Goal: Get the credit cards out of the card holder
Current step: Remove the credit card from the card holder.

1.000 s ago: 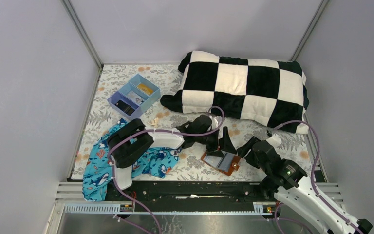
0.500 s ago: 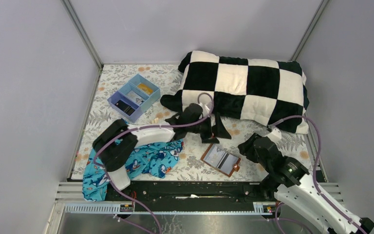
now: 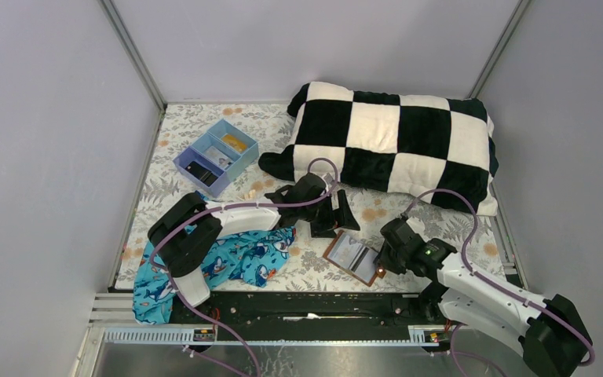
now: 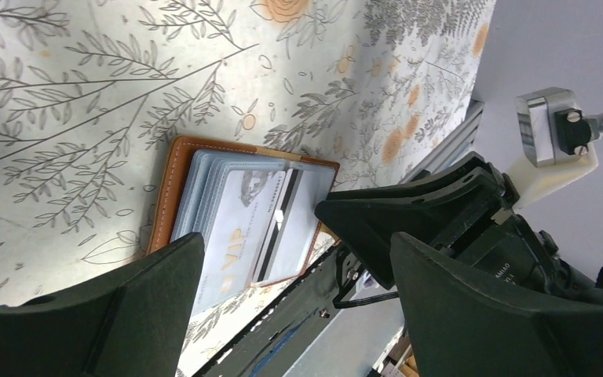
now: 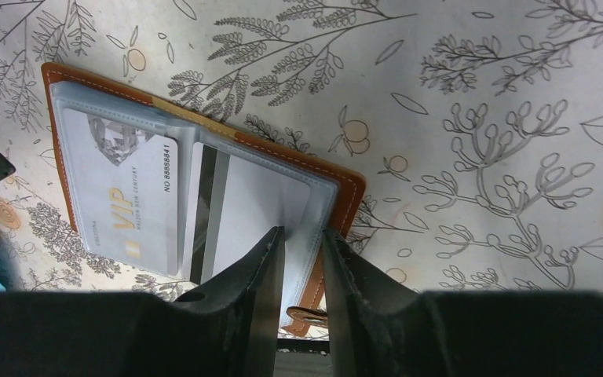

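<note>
Credit cards point(image 5: 122, 200) look thin, stiff, slick, best pinched edgewise; right gripper point(image 5: 301, 234) nearly closed over the card holder point(image 5: 351, 192), grip unclear; left gripper point(image 4: 296, 243) spread.

Your table point(image 3: 165, 169) is covered edge to edge in a pale floral print. Four items lie directly on it. The black-and-white checkered pillow point(image 3: 392, 141) fills the far right. The blue divided tray point(image 3: 235, 171) sits far left, set at an angle and just clear of the pillow's corner. The blue shark-print cloth point(image 3: 235, 263) is bunched at the near left and spills over the near edge. The brown card holder point(image 3: 345, 253) lies open flat, near edge, right of centre, apart from the cloth.
</note>
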`<move>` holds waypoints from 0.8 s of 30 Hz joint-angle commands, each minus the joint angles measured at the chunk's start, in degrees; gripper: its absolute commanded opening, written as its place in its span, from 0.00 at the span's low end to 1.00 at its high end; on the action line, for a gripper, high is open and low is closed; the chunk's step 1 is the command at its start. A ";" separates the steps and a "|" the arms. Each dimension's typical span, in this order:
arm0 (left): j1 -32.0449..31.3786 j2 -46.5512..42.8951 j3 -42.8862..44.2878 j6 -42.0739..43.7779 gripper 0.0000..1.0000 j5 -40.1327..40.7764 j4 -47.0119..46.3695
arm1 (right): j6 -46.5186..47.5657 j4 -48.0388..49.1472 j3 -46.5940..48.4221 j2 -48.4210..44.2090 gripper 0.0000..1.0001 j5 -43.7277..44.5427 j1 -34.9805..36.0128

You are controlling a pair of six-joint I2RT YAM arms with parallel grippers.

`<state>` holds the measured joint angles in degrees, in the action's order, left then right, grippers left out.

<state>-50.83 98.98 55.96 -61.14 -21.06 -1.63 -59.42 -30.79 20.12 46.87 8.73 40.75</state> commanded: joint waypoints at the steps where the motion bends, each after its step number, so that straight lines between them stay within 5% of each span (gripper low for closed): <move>1: 0.20 -0.64 0.37 1.54 0.93 2.55 1.49 | 1.00 3.01 -0.14 2.88 0.32 0.01 -0.15; 9: 3.06 -5.41 -1.96 2.17 0.93 3.90 5.00 | 6.59 14.77 -0.06 11.39 0.30 3.06 -0.21; 15: 5.00 -8.87 -2.77 4.41 0.94 3.04 6.79 | 14.75 16.20 9.45 18.10 0.32 6.78 -0.22; 24: 4.46 -11.37 -4.22 1.01 0.88 -2.40 1.94 | 13.33 15.04 11.77 10.78 0.39 0.74 -0.21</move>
<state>-45.82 91.26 52.84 -58.08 -19.90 5.58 -45.71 -14.66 31.07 60.29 12.03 40.75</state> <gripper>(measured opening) 0.897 0.384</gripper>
